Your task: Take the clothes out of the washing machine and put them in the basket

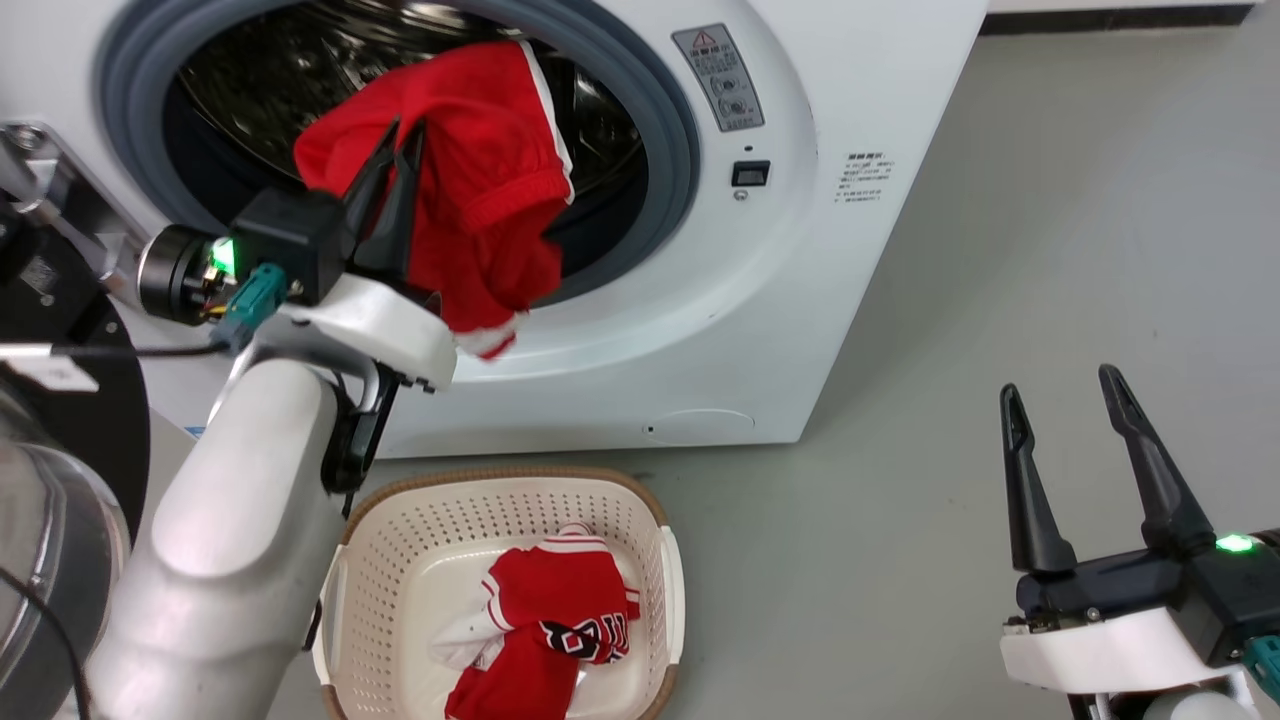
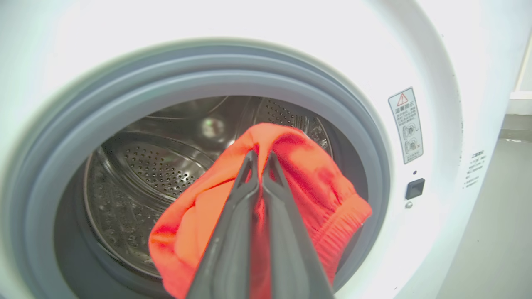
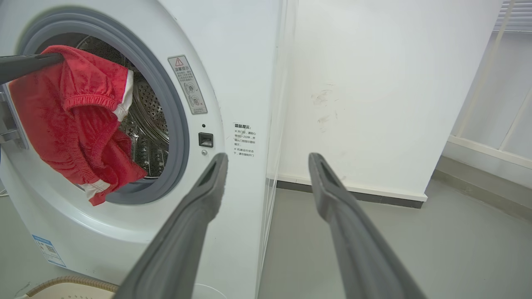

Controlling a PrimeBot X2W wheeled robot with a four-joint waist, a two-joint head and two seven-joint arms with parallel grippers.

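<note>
Grey floor (image 1: 1050,250), red jersey (image 1: 560,610) in basket (image 1: 400,545), red garment (image 1: 480,170) at drum mouth (image 1: 672,130)

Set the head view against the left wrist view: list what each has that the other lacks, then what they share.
Head view: the basket holding a red jersey, and the open right gripper. Left wrist view: the perforations of the drum, seen clearly. Both: the washing machine and the left gripper shut on a red garment at its opening.
</note>
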